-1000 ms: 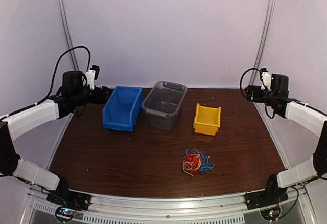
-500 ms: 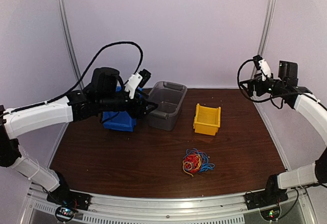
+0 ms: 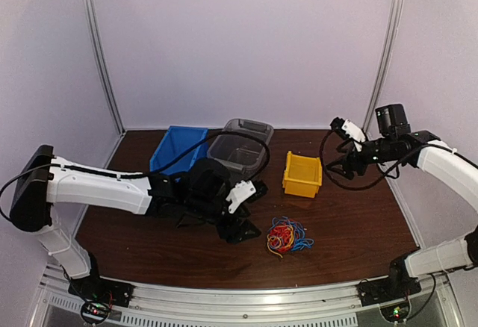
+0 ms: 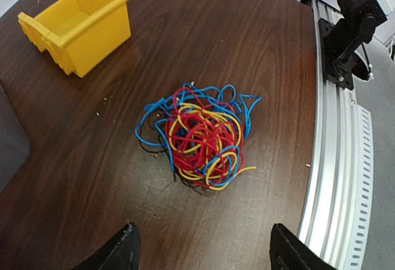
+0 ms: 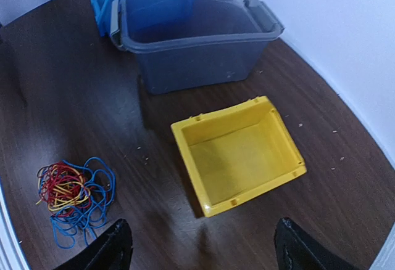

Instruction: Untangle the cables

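Where the dark wooden table (image 3: 358, 222) comes nearest the arm bases, I see the cables (image 3: 287, 236) lying as one loose knot of red, blue and yellow-orange strands. They sit right of centre and flat on the wood. My left wrist camera looks down on the cables (image 4: 200, 135): red and yellow loops are packed in the middle, blue loops stray round the edge, and a metal rail (image 4: 336, 159) runs down the right side. The left gripper (image 3: 240, 226) sits low over the table just left of the knot, near it but apart. In its own camera the left gripper (image 4: 207, 254) shows two black fingertips spread wide with bare wood between them, so it grips no strand. Beyond the knot stands the yellow bin (image 3: 302, 174), upright on the wood and well apart from the wires. The right gripper (image 3: 336, 166) hangs in the air just right of that bin. From its wrist the right gripper (image 5: 203, 251) has its fingertips wide apart over the yellow bin (image 5: 241, 156), with the cables (image 5: 71, 193) off to the lower left. Farthest back, the grey bin (image 3: 246, 136) and the blue bin (image 3: 175, 148) stand close side by side; I cannot tell whether they touch.
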Tool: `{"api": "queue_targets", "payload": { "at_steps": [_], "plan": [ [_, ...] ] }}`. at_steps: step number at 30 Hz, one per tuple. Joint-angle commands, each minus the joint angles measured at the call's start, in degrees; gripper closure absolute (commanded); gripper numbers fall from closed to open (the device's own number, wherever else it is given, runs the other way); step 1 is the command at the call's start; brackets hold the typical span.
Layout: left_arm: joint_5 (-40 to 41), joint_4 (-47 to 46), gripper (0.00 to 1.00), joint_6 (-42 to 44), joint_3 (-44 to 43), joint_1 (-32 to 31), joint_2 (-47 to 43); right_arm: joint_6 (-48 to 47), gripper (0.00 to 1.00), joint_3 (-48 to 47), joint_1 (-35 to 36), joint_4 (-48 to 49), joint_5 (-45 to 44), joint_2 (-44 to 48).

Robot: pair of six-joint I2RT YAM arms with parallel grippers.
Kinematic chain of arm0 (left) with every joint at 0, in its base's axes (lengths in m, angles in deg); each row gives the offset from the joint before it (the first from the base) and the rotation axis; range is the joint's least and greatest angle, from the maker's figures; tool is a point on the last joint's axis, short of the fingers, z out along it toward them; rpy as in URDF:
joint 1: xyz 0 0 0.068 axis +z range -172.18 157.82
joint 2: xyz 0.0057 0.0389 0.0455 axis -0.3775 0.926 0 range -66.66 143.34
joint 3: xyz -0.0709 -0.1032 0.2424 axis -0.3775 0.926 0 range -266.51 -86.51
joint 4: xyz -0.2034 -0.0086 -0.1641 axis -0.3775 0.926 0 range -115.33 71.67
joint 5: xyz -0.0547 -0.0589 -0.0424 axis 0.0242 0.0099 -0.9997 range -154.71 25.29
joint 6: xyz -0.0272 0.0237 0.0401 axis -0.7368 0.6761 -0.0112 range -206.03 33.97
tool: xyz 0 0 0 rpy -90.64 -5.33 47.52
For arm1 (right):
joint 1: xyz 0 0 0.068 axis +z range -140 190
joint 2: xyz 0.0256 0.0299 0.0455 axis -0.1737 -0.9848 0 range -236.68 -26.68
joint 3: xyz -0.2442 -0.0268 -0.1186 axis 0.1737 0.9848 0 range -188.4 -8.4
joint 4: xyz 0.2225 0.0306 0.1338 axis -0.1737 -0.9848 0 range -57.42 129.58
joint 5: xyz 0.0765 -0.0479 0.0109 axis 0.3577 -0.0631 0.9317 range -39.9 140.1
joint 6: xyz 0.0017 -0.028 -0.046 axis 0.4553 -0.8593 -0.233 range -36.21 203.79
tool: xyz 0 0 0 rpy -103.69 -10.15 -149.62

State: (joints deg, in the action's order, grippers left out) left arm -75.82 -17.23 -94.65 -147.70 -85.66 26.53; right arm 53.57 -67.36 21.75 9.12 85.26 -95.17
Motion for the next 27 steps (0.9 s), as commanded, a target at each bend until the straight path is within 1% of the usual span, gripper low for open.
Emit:
{"api": "queue_targets", "payload": {
  "at_steps": [1, 2, 3, 4, 5, 6, 10, 12, 13, 16, 19, 21, 22, 24, 26, 27],
  "plan": [
    [-6.2, -12.7, 0.25, -6.1, 5.0, -0.1, 1.5, -7.3, 0.2, 4.3, 5.9, -5.9, 0.1, -2.8],
    [-6.8, -14.3, 0.21, -7.1, 5.5, -0.1, 2.8, -7.9, 0.2, 5.1, 7.1, -5.8, 0.0, -4.1],
    [-7.3, -15.9, 0.16, -8.0, 5.6, -0.1, 4.2, -7.7, 0.15, 5.8, 8.0, -5.3, 0.0, -5.0],
    [-8.2, -17.1, 0.12, -8.8, 5.6, -0.1, 5.8, -7.7, 0.09, 6.4, 8.9, -4.7, 0.6, -6.1],
    [-8.8, -18.6, 0.11, -9.5, 5.4, -0.2, 7.4, -7.9, 0.04, 6.9, 9.4, -4.5, 1.4, -7.0],
    [-9.1, -20.2, 0.11, -10.1, 5.3, -0.5, 8.7, -8.1, 0.04, 7.2, 10.0, -4.3, 2.2, -8.0],
    [-9.3, -25.1, 0.13, -12.0, 4.0, -0.7, 13.5, -6.7, 0.07, 8.1, 10.9, -1.8, 3.1, -10.9],
    [-9.3, -26.3, 0.14, -12.4, 2.3, -0.7, 15.7, -1.0, 0.12, 9.3, 11.0, 4.5, -1.1, -12.0],
    [-9.7, -26.9, 0.15, -12.6, 1.2, -0.7, 17.0, 0.4, 0.14, 9.5, 10.9, 5.7, -3.0, -12.8],
    [-9.3, -26.2, 0.17, -13.7, -3.2, -0.7, 21.8, 0.4, 0.2, 9.2, 11.0, 4.9, -2.9, -14.7],
    [-6.5, -23.3, 0.21, -14.3, -7.9, -0.8, 25.5, 0.2, 0.26, 8.8, 10.9, 3.6, -0.9, -15.3],
    [-4.8, -21.0, 0.24, -14.3, -10.6, -0.8, 27.6, 1.5, 0.28, 8.9, 10.8, 4.5, -2.3, -15.2],
    [-4.6, -19.9, 0.27, -14.1, -11.8, -0.8, 28.3, 1.6, 0.29, 8.8, 10.6, 4.8, -2.6, -15.3],
    [-5.0, -18.5, 0.39, -13.3, -13.0, -0.9, 29.0, 1.7, 0.29, 8.7, 10.1, 4.8, -1.9, -15.3],
    [-4.7, -17.4, 0.5, -12.5, -12.9, -0.8, 28.5, 1.4, 0.3, 8.6, 9.9, 4.4, -0.6, -15.2],
    [-4.2, -17.0, 0.53, -12.3, -12.3, -0.8, 28.0, 0.9, 0.31, 8.6, 9.9, 4.0, -0.1, -15.2]
  ]
}}
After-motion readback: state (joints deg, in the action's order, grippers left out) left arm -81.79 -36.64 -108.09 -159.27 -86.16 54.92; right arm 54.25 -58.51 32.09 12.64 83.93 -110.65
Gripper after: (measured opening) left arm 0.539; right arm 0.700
